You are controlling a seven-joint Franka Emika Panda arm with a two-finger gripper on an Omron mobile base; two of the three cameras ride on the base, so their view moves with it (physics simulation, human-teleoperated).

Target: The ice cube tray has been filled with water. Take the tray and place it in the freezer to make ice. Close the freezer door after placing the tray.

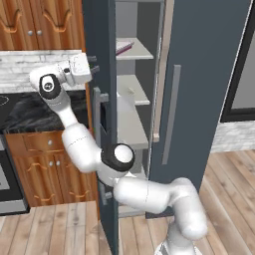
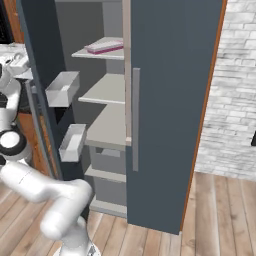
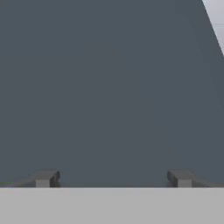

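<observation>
Dark two-finger gripper (image 3: 113, 178): jaws apart, empty, facing tall dark blue-grey freezer door (image 1: 102, 74), ajar. Pale pinkish-white rectangular ice cube tray (image 2: 104, 46): shelved inside; closing remains.

shelf: top freezer shelf (image 2: 97, 54) | on it: ice cube tray (image 2: 104, 46), flat, near front edge

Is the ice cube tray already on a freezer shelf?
Yes, the ice cube tray lies flat on the top shelf inside the freezer, seen past the open freezer door.
</observation>
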